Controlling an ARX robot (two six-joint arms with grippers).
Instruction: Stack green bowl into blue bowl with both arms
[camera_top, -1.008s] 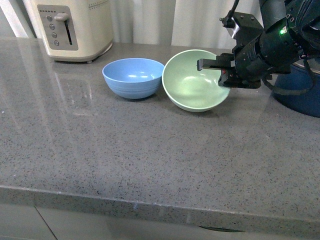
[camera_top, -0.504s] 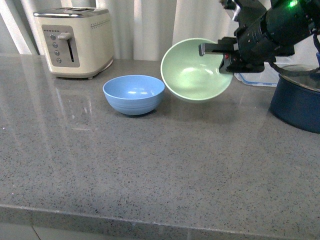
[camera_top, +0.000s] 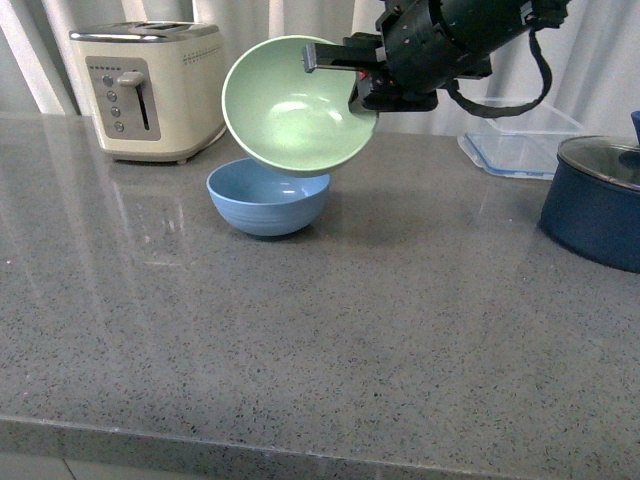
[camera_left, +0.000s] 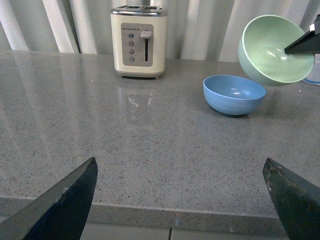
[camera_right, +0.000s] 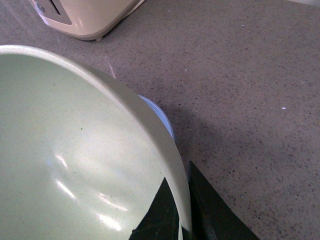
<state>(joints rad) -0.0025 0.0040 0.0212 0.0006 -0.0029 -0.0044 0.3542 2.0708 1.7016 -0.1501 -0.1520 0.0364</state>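
Observation:
My right gripper (camera_top: 340, 76) is shut on the rim of the green bowl (camera_top: 285, 110) and holds it in the air, tilted with its opening toward the camera. The bowl hangs just above the blue bowl (camera_top: 268, 200), which stands upright on the counter. The right wrist view shows the green bowl's (camera_right: 75, 160) rim pinched between the two black fingers of the right gripper (camera_right: 180, 200), with a sliver of the blue bowl (camera_right: 162, 117) below. From the left wrist view, both the green bowl (camera_left: 272, 50) and the blue bowl (camera_left: 234, 94) lie far ahead. My left gripper (camera_left: 180, 200) is open near the counter's front edge, holding nothing.
A cream toaster (camera_top: 150, 90) stands at the back left, close to the bowls. At the back right sits a clear plastic container (camera_top: 520, 130), and a dark navy pot with a glass lid (camera_top: 600, 200) stands at the right edge. The grey counter's front edge (camera_top: 300, 440) runs across the bottom.
The right arm has lifted the green bowl off the counter and carried it left, from beside the blue bowl to just above it.

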